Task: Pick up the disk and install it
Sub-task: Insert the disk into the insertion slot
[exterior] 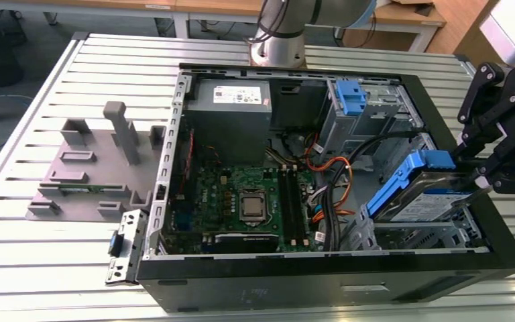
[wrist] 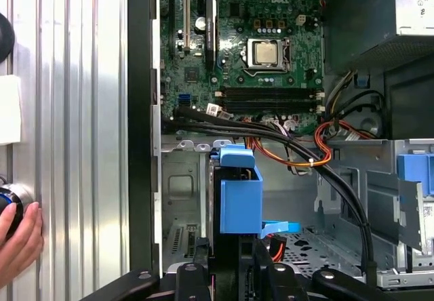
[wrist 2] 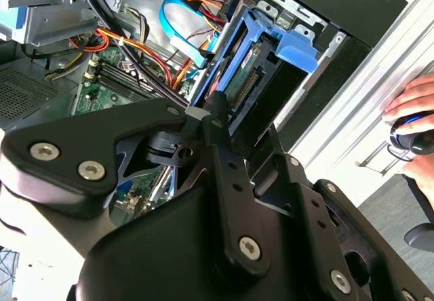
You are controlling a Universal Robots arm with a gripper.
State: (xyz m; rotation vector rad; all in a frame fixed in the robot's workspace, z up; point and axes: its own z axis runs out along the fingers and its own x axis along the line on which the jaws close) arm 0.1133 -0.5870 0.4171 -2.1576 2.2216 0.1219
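Note:
The disk [exterior: 416, 196], a silver drive with a white-and-blue label in blue carrier rails, hangs tilted over the drive bay at the exterior view's right end of the open computer case [exterior: 311, 285]. My gripper [exterior: 477, 180] is shut on its outer end. In both wrist views the blue carrier of the disk [wrist 2: 274, 60] [wrist: 241, 196] sticks out from between my black fingers [wrist 2: 218, 114], just above the metal bay floor [wrist: 319, 243].
Inside the case are the motherboard [exterior: 249, 201], a grey power-supply box [exterior: 231, 100], a bare blue bracket [exterior: 351, 97] and black and orange cables [exterior: 351, 168] beside the bay. A grey fixture [exterior: 96, 168] sits on the slatted table. A person's hand [wrist: 17, 236] rests outside the case.

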